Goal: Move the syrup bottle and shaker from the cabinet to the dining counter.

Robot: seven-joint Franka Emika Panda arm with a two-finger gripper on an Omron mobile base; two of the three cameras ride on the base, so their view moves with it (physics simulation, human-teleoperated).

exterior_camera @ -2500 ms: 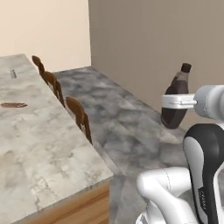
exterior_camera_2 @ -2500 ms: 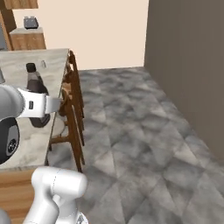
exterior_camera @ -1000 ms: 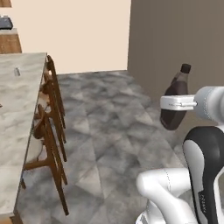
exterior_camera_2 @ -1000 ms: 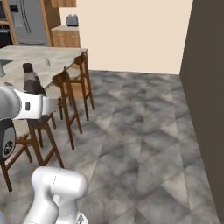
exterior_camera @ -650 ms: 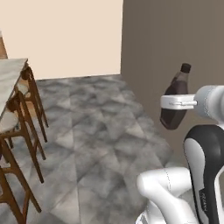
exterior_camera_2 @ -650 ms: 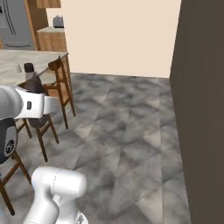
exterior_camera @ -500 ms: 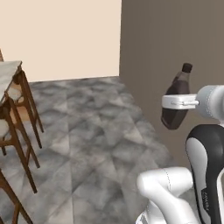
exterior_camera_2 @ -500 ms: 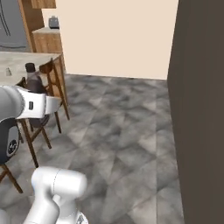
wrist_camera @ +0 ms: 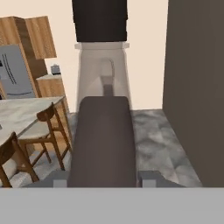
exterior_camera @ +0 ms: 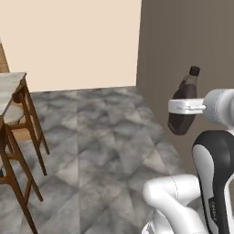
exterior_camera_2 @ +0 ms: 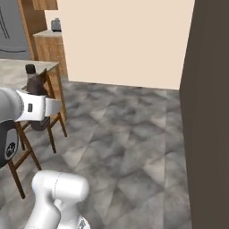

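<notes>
Syrup bottle rides in the robot's grip, well apart from the dining counter (exterior_camera: 11,84).

The gripper (exterior_camera: 185,107) has its jaws clamped around the syrup bottle (exterior_camera: 183,103), held upright; a sharp turn could tip it or clip a stool (exterior_camera_2: 47,96).

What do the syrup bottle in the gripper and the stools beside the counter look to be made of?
Syrup bottle: dark brown and slightly see-through, with a pale neck section in the hand view, so tinted plastic or glass; which one is unclear. Small dark opaque cap.
Stools: brown with a faint grain and slim turned legs, so likely varnished wood.
</notes>
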